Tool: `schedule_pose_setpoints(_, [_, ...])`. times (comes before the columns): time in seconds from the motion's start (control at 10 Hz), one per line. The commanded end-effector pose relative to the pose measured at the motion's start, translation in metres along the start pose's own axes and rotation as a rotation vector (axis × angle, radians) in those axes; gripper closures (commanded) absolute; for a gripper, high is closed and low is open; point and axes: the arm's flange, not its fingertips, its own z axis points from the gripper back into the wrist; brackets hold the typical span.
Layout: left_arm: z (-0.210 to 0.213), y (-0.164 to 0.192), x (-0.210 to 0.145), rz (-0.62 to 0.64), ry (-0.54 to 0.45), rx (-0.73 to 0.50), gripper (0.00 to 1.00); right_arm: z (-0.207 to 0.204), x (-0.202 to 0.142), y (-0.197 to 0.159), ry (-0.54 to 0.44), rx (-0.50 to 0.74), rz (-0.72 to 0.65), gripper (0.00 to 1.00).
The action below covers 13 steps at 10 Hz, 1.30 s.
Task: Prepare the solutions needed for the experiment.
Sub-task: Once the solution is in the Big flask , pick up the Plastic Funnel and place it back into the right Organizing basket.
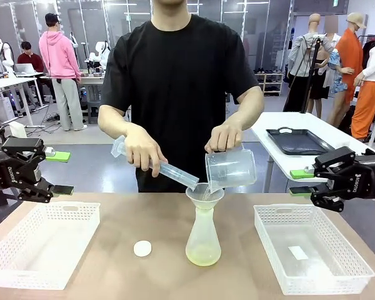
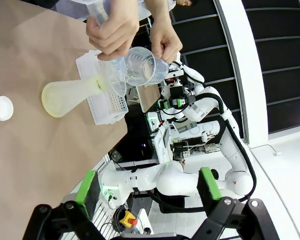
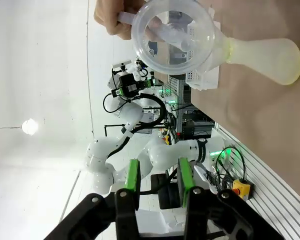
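A frosted conical flask (image 1: 203, 232) stands mid-table with a funnel (image 1: 202, 193) in its neck. The solutions (image 1: 203, 255), a little pale yellow-green liquid, lie at its bottom. The person's hands tip a graduated cylinder (image 1: 175, 172) and a clear beaker (image 1: 231, 169) over the funnel. My left gripper (image 1: 59, 173) hovers open at the far left, above the left basket. At the far right my right gripper (image 1: 300, 182) hangs with its jaws narrowly apart and nothing between them. The left wrist view shows the left gripper (image 2: 148, 187), flask (image 2: 70, 95) and beaker (image 2: 145, 65). The right wrist view shows the right gripper (image 3: 159, 182), beaker (image 3: 172, 35) and flask (image 3: 260, 55).
A small white round cap (image 1: 142, 248) lies left of the flask. White mesh baskets sit at the left (image 1: 42, 244) and right (image 1: 312, 256); the right one holds a small white piece. A side table with a dark tray (image 1: 297, 140) stands behind on the right.
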Motion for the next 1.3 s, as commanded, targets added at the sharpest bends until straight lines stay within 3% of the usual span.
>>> schedule_pose_setpoints(0.0, [-0.0022,-0.0016,0.0016,0.002,-0.01,-0.027,0.0,-0.0002,-0.0007,-0.0008,0.01,-0.005,0.002,0.6])
schedule_pose_setpoints(0.1, [-0.0022,-0.0016,0.0016,0.002,-0.01,-0.027,0.0,0.0,0.0,0.0,0.0,0.0,0.0,0.4])
schedule_pose_setpoints(0.2, [-0.0022,-0.0016,0.0016,0.002,-0.01,-0.027,0.0,-0.0031,0.0002,0.0003,0.004,0.019,-0.009,0.4])
schedule_pose_setpoints(0.3, [-0.0022,-0.0016,0.0016,0.002,-0.01,-0.027,0.0,-0.0045,0.0007,0.0002,0.006,0.023,-0.014,0.2])
schedule_pose_setpoints(0.4, [-0.0022,-0.0016,0.0016,0.002,-0.01,-0.027,0.0,-0.0045,0.0014,0.0006,0.006,0.023,-0.018,0.35])
schedule_pose_setpoints(0.5, [-0.0022,-0.0016,0.0016,0.002,-0.01,-0.027,0.0,-0.0004,0.0001,-0.0006,0.003,0.004,-0.003,0.0])
schedule_pose_setpoints(1.2, [-0.0022,-0.0016,0.0016,0.002,-0.01,-0.027,0.0,-0.0004,0.0001,-0.0006,0.003,0.004,-0.003,0.0])
